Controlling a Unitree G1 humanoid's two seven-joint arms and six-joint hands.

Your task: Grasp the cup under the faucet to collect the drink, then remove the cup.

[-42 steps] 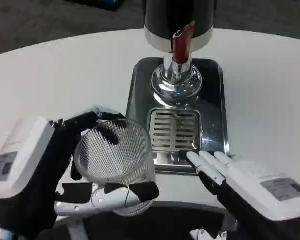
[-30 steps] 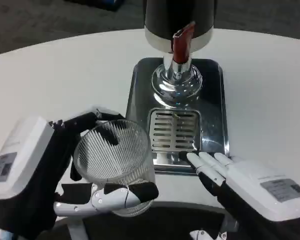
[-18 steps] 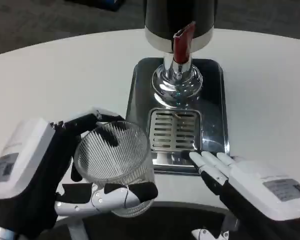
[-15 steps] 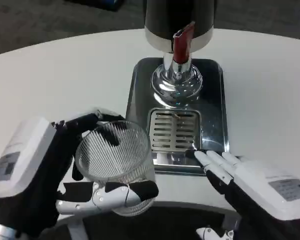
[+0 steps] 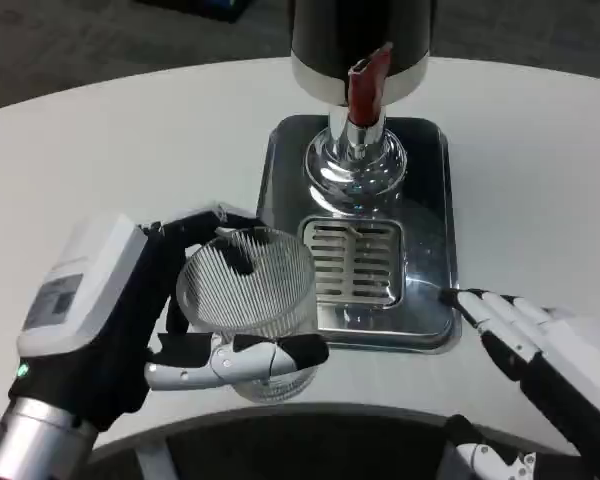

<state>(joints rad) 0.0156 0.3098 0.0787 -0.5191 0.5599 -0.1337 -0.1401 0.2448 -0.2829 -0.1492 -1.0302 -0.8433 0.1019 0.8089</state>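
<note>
Fingers (image 5: 235, 352) of the left hand (image 5: 130, 310) wrap the ribbed clear cup (image 5: 248, 300) at lower left of the frame, just left of the steel drip tray (image 5: 425, 200) and not yet under the faucet (image 5: 365, 85). To do this step well, carry the cup level to the right onto the slotted grate (image 5: 352, 262), centring its mouth beneath the spout. The right hand (image 5: 550, 355), released with fingers apart, moves away to the right, well above the worktop (image 5: 130, 150).
</note>
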